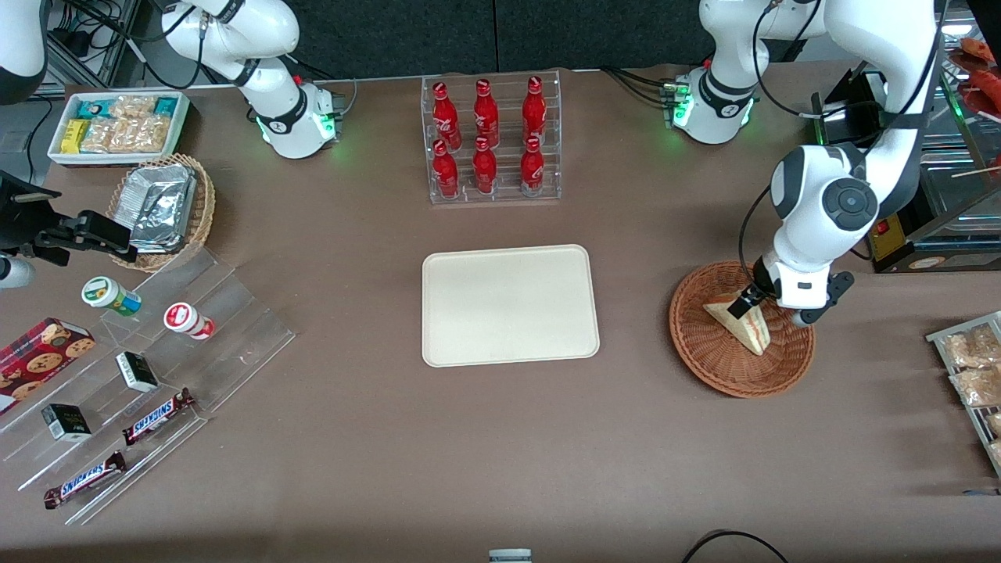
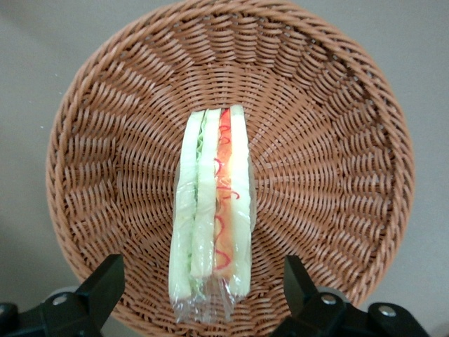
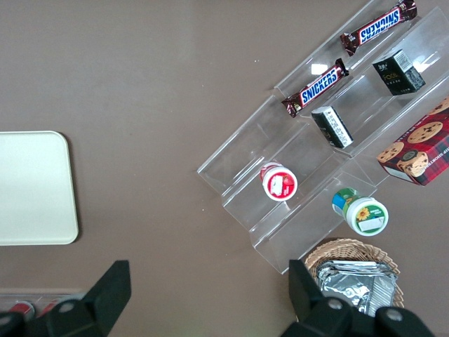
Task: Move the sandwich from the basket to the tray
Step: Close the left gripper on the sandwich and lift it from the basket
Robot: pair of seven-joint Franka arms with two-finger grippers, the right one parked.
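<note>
The sandwich (image 1: pixel 741 325) (image 2: pixel 210 210), a wrapped pale wedge with red-orange and green filling on its cut side, lies in the reddish-brown wicker basket (image 1: pixel 696 344) (image 2: pixel 105 140) toward the working arm's end of the table. My left gripper (image 1: pixel 762 301) (image 2: pixel 203 284) hangs just above the basket, open, its two black fingers (image 2: pixel 105 284) standing on either side of the sandwich's wrapped end without touching it. The cream-white tray (image 1: pixel 510 305) (image 3: pixel 31 188) lies bare at the table's middle, beside the basket.
A clear rack of red bottles (image 1: pixel 491 139) stands farther from the front camera than the tray. Toward the parked arm's end are a foil-packet basket (image 1: pixel 164 209), a snack bin (image 1: pixel 117 125) and clear steps with candy bars (image 1: pixel 156 414). Packets on a rack (image 1: pixel 970 367) lie beside the basket.
</note>
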